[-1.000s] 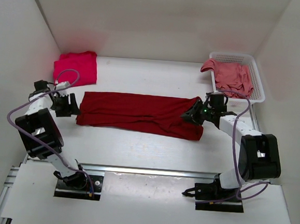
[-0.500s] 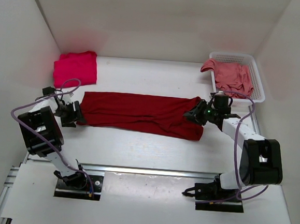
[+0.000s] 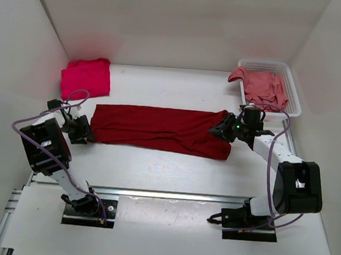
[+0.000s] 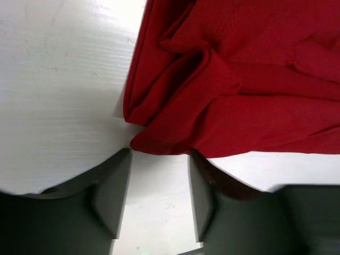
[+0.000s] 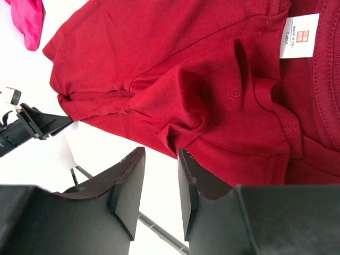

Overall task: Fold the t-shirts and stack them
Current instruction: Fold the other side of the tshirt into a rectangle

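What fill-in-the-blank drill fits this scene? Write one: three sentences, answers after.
1. The salmon shirt lies in the white ____.
2. The white label sits on the ____ shirt.
3. The pink shirt lies folded at the table's far ____ corner.

Missing words: basket; crimson; left.

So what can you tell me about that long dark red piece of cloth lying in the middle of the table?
The dark crimson cloth t-shirt lies flat on the white table, folded into a long band running left to right. Its ends are bunched and wrinkled. A white neck label shows at the right end. One end effector sits at each end: left, right.
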Robot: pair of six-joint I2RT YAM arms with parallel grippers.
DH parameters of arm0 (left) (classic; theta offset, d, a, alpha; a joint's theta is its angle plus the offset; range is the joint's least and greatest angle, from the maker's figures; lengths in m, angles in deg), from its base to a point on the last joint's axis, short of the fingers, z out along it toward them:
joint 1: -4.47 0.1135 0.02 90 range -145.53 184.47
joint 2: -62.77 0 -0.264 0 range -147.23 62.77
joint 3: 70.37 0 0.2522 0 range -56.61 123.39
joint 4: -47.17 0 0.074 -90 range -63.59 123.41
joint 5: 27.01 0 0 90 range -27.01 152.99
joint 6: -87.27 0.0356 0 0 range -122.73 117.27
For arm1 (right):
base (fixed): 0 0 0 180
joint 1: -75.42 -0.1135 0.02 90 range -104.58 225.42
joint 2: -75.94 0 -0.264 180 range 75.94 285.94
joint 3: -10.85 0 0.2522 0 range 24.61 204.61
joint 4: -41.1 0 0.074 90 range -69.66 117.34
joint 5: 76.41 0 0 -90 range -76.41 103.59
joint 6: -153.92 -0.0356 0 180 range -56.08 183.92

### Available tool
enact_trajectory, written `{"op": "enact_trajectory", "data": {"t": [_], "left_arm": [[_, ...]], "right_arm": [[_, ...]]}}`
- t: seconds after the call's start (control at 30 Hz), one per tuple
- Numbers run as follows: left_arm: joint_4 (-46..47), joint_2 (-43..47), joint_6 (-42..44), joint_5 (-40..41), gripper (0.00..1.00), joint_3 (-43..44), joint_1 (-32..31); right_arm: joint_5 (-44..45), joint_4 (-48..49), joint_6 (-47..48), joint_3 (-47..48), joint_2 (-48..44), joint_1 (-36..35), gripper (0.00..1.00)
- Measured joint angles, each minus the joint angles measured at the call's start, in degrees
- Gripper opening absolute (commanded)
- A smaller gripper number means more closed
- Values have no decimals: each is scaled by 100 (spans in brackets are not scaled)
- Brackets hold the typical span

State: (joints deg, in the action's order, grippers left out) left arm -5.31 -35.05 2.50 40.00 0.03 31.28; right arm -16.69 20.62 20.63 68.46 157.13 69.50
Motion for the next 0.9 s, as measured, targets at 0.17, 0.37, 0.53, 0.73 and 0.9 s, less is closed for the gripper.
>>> {"op": "enact_trajectory", "data": {"t": [0.17,0.37,0.53,0.73,0.9], "left_arm": [[28,46,-44,20,69,15,0],[140,-33,-146,-9,41,11,116],[118,-66,-157,-153,7,39,201],[59,-66,-192,-358,3,127,271],[-17,-66,-293,-509,1,382,271]], "right_arm": [[74,-76,85,0,-61,-92,32],[284,-632,404,378,127,-564,37],[402,-892,466,577,267,-887,42],[870,-1486,483,981,726,-1043,56],[1097,-1668,538,1082,776,-940,59]]}}
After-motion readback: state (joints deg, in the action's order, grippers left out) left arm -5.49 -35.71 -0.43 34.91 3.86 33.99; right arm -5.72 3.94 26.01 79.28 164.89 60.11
